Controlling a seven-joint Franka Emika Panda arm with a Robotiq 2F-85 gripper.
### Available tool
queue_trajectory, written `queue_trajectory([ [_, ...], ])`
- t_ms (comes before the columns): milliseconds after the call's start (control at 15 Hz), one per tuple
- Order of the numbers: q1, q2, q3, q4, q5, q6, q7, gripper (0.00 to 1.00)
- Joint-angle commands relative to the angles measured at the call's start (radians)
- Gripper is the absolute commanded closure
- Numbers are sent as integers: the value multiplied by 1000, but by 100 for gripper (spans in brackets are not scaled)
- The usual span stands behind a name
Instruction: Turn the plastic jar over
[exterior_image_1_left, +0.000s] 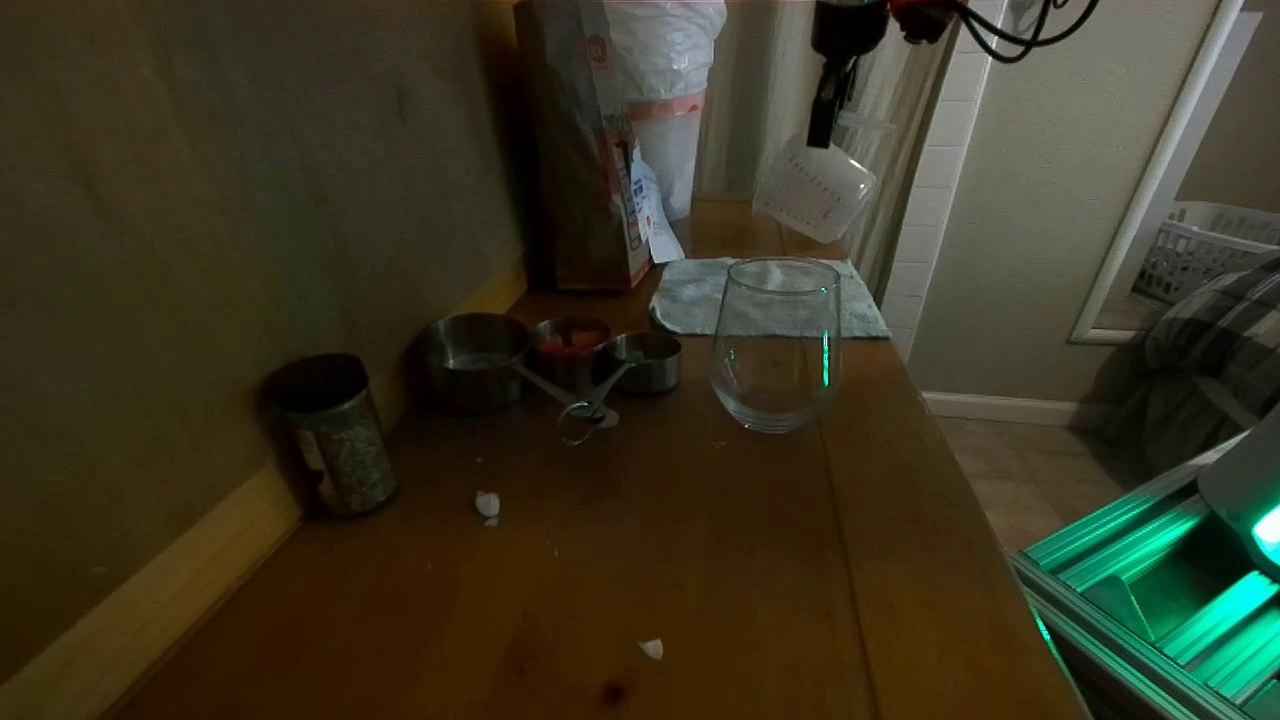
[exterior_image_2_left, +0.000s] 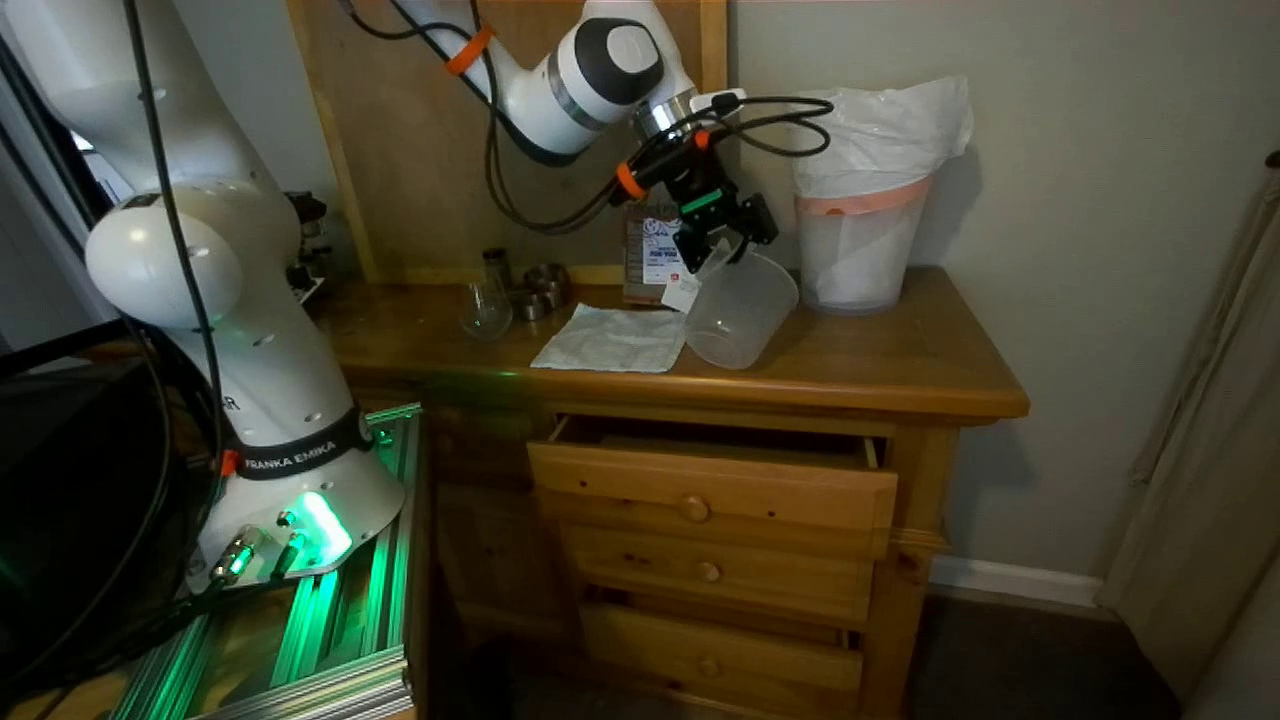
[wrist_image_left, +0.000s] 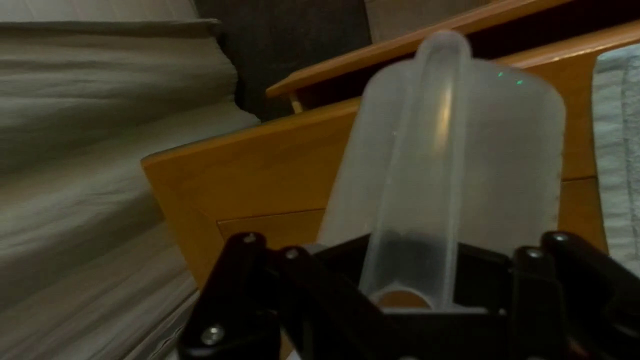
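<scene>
Exterior view, orange-brown wooden dresser (exterior_image_2_left: 870, 350) across the lower centre, translucent frosty-white plastic jar (exterior_image_2_left: 738, 315) tilted just right of centre, black two-fingered gripper (exterior_image_2_left: 728, 248) clamped on its upper end, clear rounded glass vessel (exterior_image_2_left: 487, 312) upright left of centre.

Frosted, translucent plastic is seen in the measuring jug (exterior_image_2_left: 745, 312), clear, glossy glass in the stemless tumbler (exterior_image_1_left: 775, 372). Beside the tumbler, smooth metal is shown by the measuring cups (exterior_image_1_left: 474, 385); near it, matt cloth by the towel (exterior_image_2_left: 612, 342); beneath it, glossy wood by the dresser top (exterior_image_1_left: 700, 550).
</scene>
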Motion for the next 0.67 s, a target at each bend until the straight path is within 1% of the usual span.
queue_trajectory([
  [0,10,66,27,76,-174,-61,93,100],
  [133,25,94,31,100,-231,-73,115,100],
  [333,41,130,28,127,-271,-73,114,100],
  [400,44,139,26,134,-260,-68,103,80],
  [600,47,148,19,151,-261,-67,102,60],
])
